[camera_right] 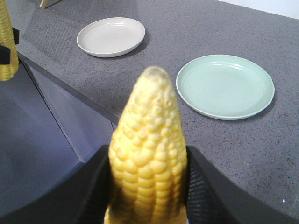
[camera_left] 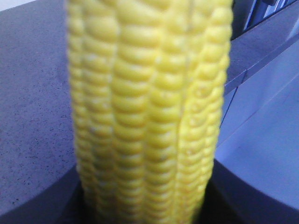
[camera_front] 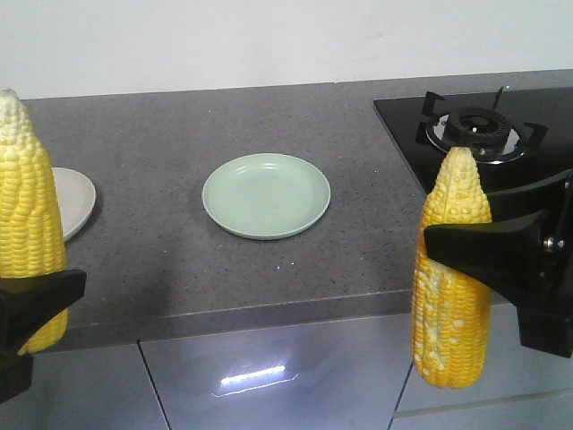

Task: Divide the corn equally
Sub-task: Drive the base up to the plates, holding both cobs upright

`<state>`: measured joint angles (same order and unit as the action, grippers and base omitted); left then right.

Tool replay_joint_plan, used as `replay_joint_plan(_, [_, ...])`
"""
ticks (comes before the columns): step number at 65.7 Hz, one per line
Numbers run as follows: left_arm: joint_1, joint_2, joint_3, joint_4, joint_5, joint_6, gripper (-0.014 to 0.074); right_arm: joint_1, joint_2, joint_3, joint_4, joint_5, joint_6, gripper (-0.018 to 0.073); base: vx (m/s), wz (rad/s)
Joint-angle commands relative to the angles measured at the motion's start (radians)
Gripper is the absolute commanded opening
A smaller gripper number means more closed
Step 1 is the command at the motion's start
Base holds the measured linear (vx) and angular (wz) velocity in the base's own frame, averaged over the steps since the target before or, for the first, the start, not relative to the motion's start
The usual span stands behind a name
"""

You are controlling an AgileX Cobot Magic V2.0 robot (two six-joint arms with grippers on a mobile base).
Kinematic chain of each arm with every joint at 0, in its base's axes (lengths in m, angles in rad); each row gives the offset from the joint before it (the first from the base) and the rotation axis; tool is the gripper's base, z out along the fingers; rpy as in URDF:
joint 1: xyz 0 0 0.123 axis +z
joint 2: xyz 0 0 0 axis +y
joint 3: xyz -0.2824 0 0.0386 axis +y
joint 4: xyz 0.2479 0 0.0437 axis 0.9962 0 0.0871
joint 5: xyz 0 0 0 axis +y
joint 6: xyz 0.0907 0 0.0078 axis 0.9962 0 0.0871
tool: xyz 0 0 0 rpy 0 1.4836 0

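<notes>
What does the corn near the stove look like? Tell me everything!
The corn is a whole yellow cob with no husk. It has bumpy rows of kernels, a paler pointy tip and some whitish patches lower down. It stands upright, tip up, held in the air off the counter. Only the robot's black right hand touches it, squeezing its middle from both sides.

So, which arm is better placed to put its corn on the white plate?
Left. The left gripper holds the left cob close beside the white plate. The right gripper holds the right cob over by the stove, and the green plate lies between it and the white one.
</notes>
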<state>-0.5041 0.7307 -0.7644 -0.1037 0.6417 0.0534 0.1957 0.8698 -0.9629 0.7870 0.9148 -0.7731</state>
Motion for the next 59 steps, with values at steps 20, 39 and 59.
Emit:
replay_joint_plan(20, [-0.003, -0.004, -0.027, -0.007, -0.071, 0.000, 0.0286, -0.002, -0.010, -0.025, 0.039, -0.043, -0.009, 0.0228, 0.06, 0.05])
replay_joint_plan(39, [-0.003, -0.004, -0.027, -0.007, -0.071, 0.000, 0.0286, -0.002, -0.010, -0.025, 0.039, -0.043, -0.009, 0.0228, 0.05, 0.05])
replay_joint_plan(59, [-0.003, -0.004, -0.027, -0.007, -0.071, 0.000, 0.0286, -0.002, -0.010, -0.025, 0.039, -0.043, -0.009, 0.0228, 0.05, 0.06])
